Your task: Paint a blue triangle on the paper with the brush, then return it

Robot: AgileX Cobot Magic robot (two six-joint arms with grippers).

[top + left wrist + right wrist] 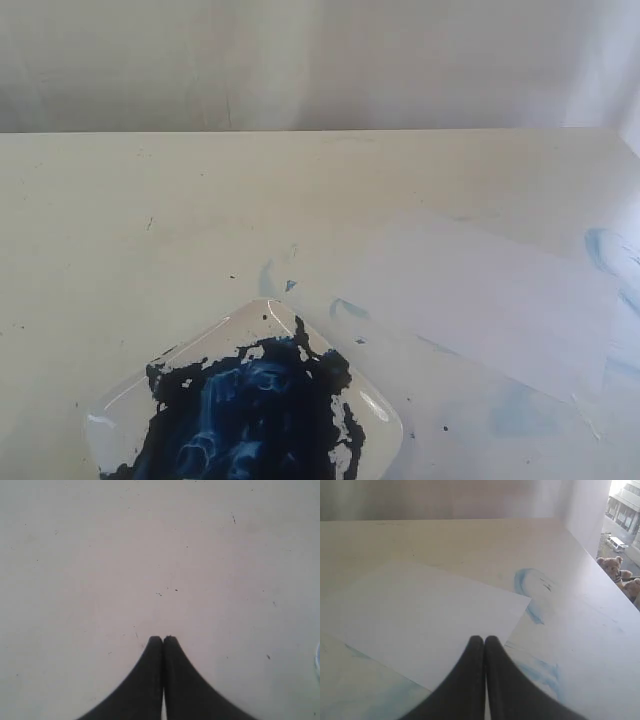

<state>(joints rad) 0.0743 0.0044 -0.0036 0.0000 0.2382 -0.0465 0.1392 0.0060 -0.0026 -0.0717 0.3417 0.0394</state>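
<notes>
A cream counter (150, 200) carries the paper (470, 300), lying flat toward the right, and a clear dish (375, 405) smeared with dark blue paint at the near edge. Pale blue smears (605, 250) stain the counter around the paper.

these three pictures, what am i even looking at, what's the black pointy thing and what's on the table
These are three cameras on a two-armed robot. One looks at the table from outside: a dish smeared with dark blue paint and a blank white paper, with pale blue smears around it. The other two sit on the wrists. The black shapes are the left gripper, over bare table, and the right gripper, over the paper. Both are shut and hold nothing. No brush or triangle shows.
</notes>
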